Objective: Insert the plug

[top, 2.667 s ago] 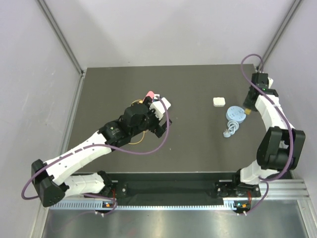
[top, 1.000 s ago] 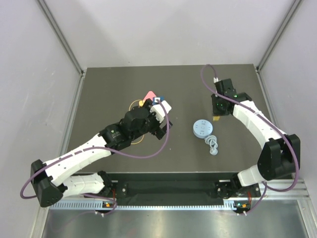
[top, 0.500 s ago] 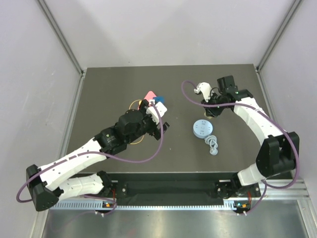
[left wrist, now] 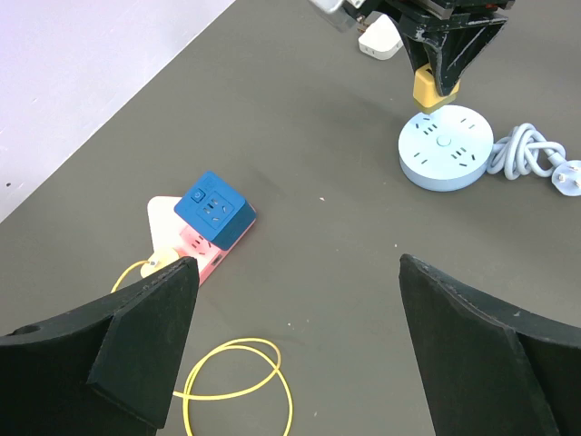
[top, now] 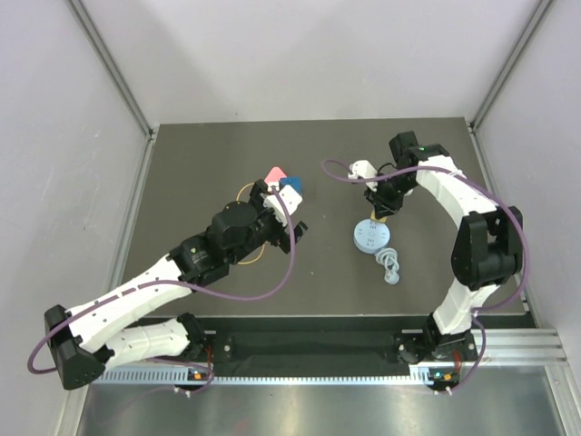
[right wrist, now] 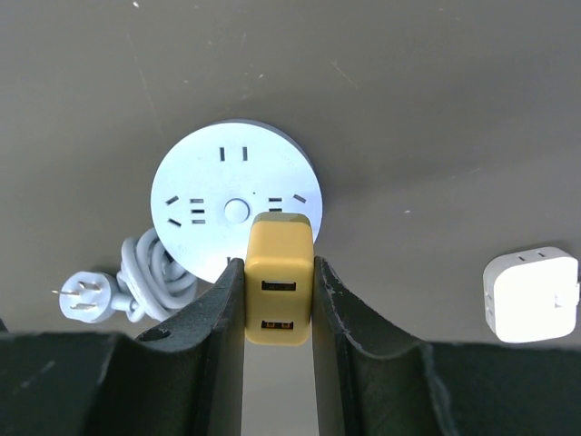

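A dark grey table (top: 200,163) lies between pale walls (top: 290,54), and both my arms reach out over it. My right gripper (right wrist: 279,282) is narrow, its fingers clamped on the flat sides of the yellow plug (left wrist: 433,91). The plug's pins are hidden from every view. From my right wrist I see only its back face with two ports, so I cannot tell whether the pins touch the socket (right wrist: 236,195) or hang just above it. The plug also covers the slots at that edge of the round blue disc. The plug is tilted, its long axis running along my fingers and pointing down at a slant at the socket's far rim, the side away from my bases. The socket's grey cord (left wrist: 531,159) lies bundled just beside it, its own pins pointing away from the disc. A white adapter (right wrist: 531,295) sits near, on the far side of my right gripper. My left gripper (left wrist: 295,268) is wide apart and holds nothing, hovering well apart from the socket, its fingers cut off by the bottom of the wrist view. Between those fingers I see a blue cube (left wrist: 214,207) resting on a pink block (left wrist: 201,256), which it half hides. A yellow cable (left wrist: 236,391) loops nearby, partly lost behind my left finger.
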